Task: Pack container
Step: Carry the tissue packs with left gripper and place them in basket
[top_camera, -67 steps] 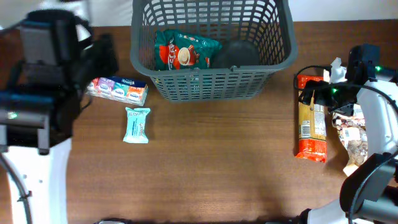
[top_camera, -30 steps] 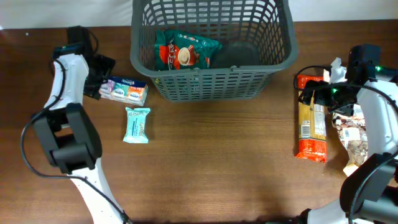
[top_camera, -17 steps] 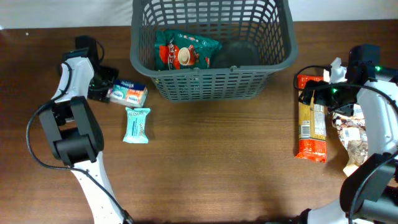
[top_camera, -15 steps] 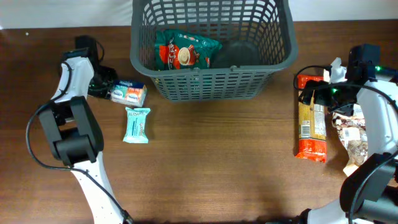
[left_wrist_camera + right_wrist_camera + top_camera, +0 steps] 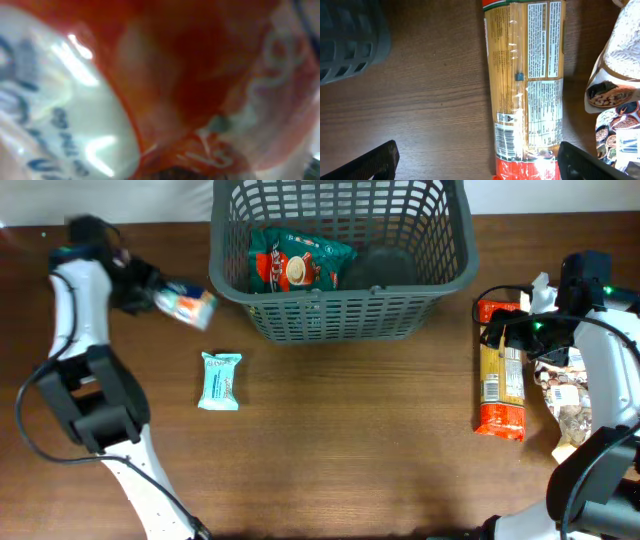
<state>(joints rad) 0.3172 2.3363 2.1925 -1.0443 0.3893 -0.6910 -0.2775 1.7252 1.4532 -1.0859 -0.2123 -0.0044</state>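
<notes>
The container, a dark grey lattice basket (image 5: 455, 275), stands at the back centre; its corner shows in the right wrist view (image 5: 345, 40). It holds a green and red snack bag (image 5: 298, 262). My left gripper (image 5: 150, 292) is shut on a multicoloured tissue pack (image 5: 188, 304) and holds it above the table, left of the basket. The pack fills the left wrist view (image 5: 160, 90) as a blur. My right gripper (image 5: 480, 160) is open over a long spaghetti pack (image 5: 525, 90), which lies right of the basket (image 5: 500, 375).
A teal packet (image 5: 220, 380) lies on the table in front of the basket's left corner. A bag of nuts (image 5: 568, 405) lies at the right edge beside the spaghetti pack, also in the right wrist view (image 5: 615, 95).
My left gripper has closed on the tissue pack and lifted it off the table, moving up and slightly left. The right arm has not moved.
</notes>
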